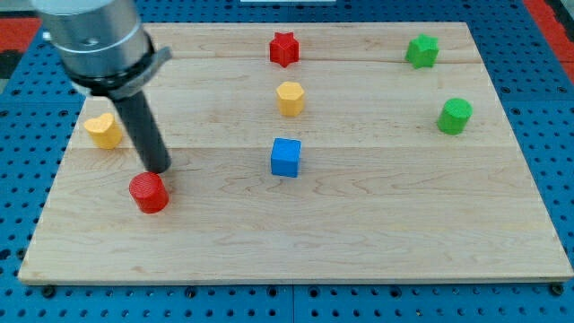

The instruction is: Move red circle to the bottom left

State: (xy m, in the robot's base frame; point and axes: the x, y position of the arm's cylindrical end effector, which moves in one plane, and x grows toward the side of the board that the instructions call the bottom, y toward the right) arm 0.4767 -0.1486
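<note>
Red circle point(149, 192) is sitting flat, round face up, no long axis showing, on the desk point(359, 233) at near left | arm is reaching down from far left, rod leaning slightly | my tip point(160, 170) is touching the circle's far edge | no gripper fitted | yellow block point(104, 130) is lying left of the rod.

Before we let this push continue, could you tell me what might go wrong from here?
My tip sits at the upper right edge of the red circle, so an off-centre push may let the round block roll aside and slip off the tip. The wooden board has an edge close to the target corner, so overshooting could send the block off it.
</note>
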